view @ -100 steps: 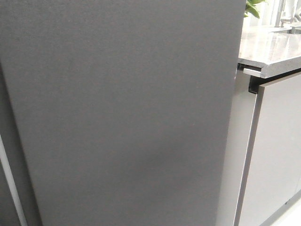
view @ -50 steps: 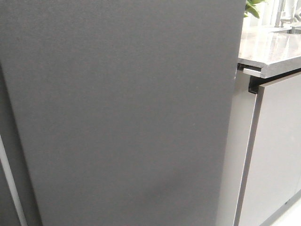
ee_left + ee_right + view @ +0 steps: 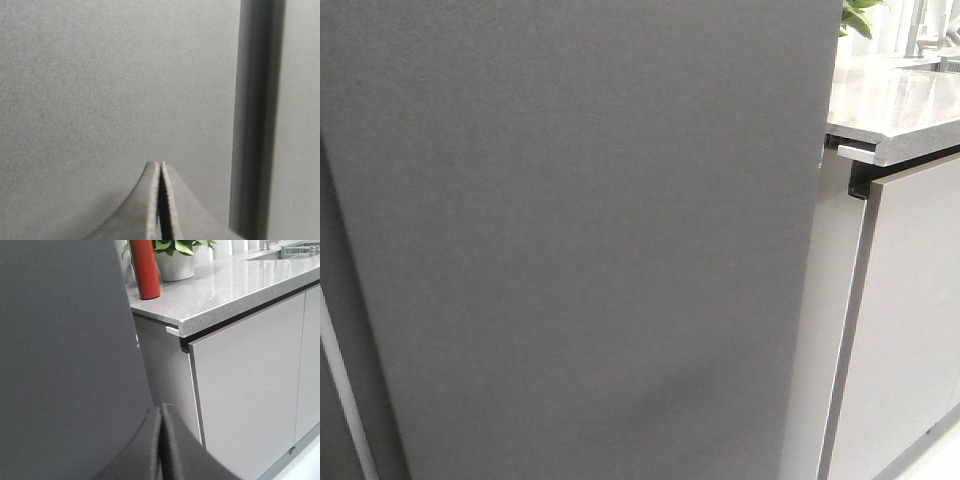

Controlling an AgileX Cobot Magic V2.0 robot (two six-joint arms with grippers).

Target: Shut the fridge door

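Fridge door point(image 3: 115, 85) fills the view just beyond both arms' pressed-together, empty fingers point(image 3: 170, 210).

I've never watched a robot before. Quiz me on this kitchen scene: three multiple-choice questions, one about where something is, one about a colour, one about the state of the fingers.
1. Where does the red cylinder stand?
A. on the countertop, beside the potted plant
B. on the floor
C. inside a cabinet

2. What colour is the fridge door?
A. white
B. dark charcoal grey
C. red

3. How are the left gripper fingers?
A. spread wide
B. pressed together
C. clamped on a handle

Answers:
1. A, it stands on the slab next to the pot.
2. B, matte dark panel fills the front view.
3. B, only a thin seam between them.
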